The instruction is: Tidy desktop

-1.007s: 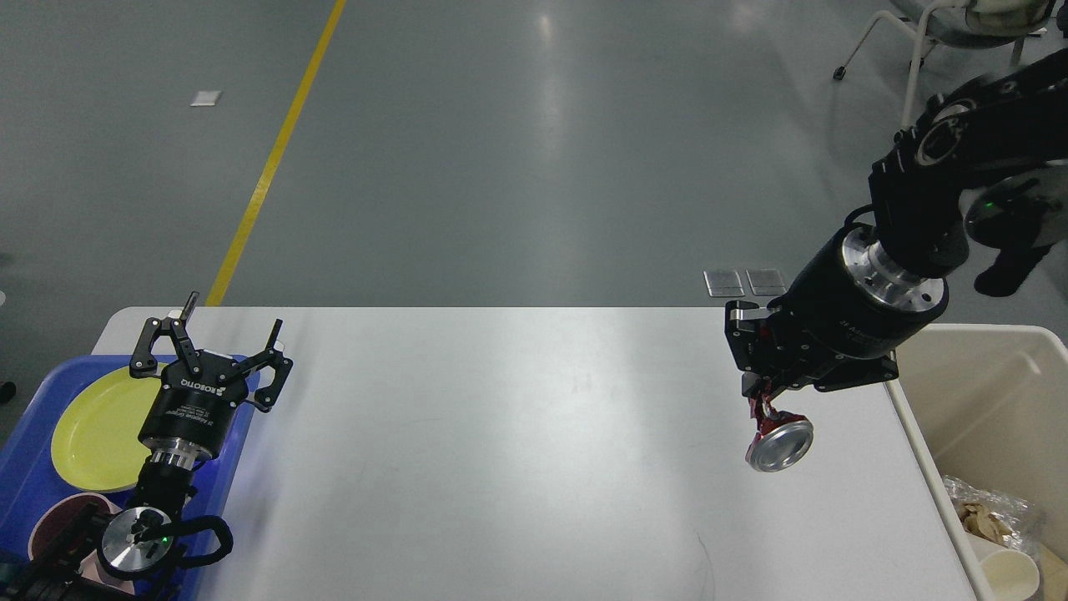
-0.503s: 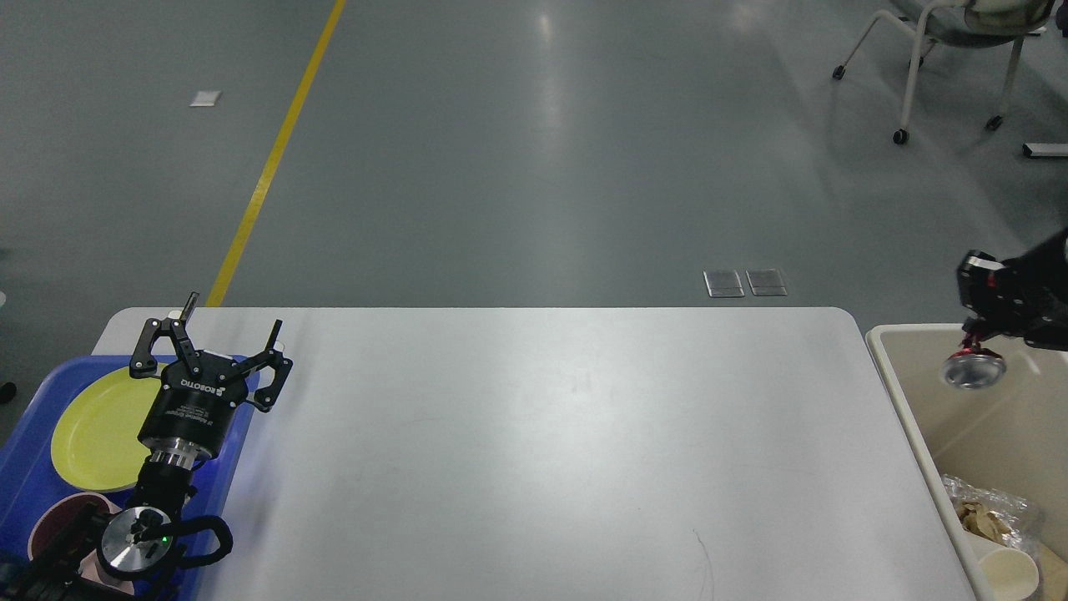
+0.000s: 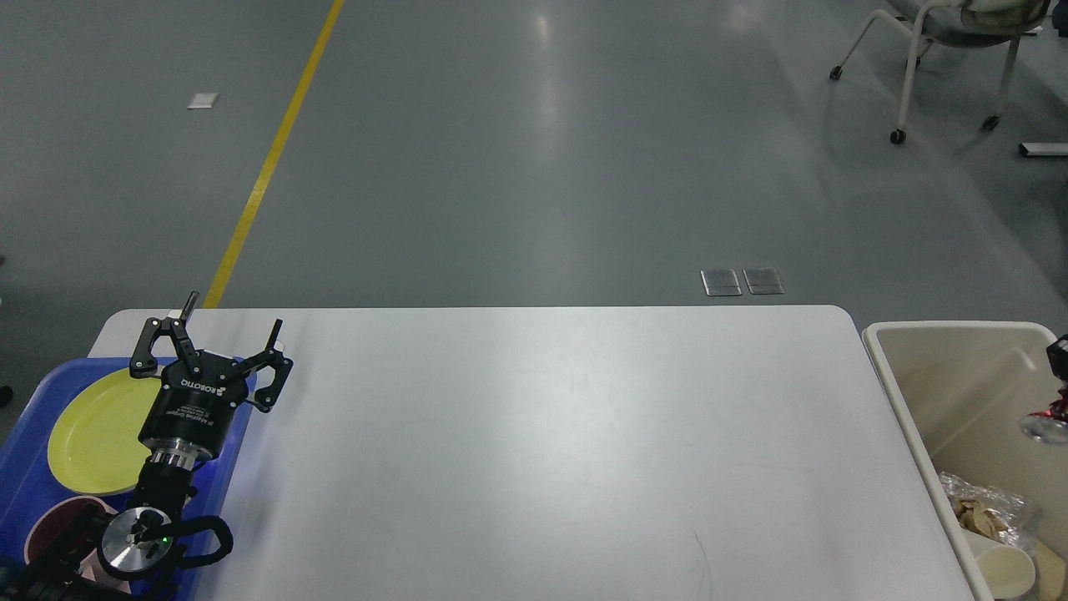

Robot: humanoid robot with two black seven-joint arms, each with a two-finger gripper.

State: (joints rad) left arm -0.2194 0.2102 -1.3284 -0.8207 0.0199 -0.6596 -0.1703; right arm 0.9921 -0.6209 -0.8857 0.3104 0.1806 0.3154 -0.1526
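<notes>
White desk (image 3: 534,434) fills the lower middle of the head view, bottom edge cut off by the frame. Left gripper (image 3: 213,346) hangs over the desk's left edge, above the blue tray (image 3: 21,484), fingers spread wide, nothing between them. Tray sits at the desk's near left corner, partly out of frame; yellow plate (image 3: 92,434) in it, half covered by the arm. Dark red cup (image 3: 54,522) at the tray's near end, mostly hidden behind the wrist.

Beige bin (image 3: 909,392) stands just beside the desk's right edge, cut off at right and bottom. Right gripper (image 3: 1060,392) barely in view at the right frame edge, over the bin; only a dark sliver shows, so fingers can't be read. A can (image 3: 1045,427) with silver end and red bit hangs just below it, blurry, partly cropped; grip contact not visible. Crumpled wrapper (image 3: 980,509) and white paper cup (image 3: 1005,572) lie in the bin's near end.
</notes>
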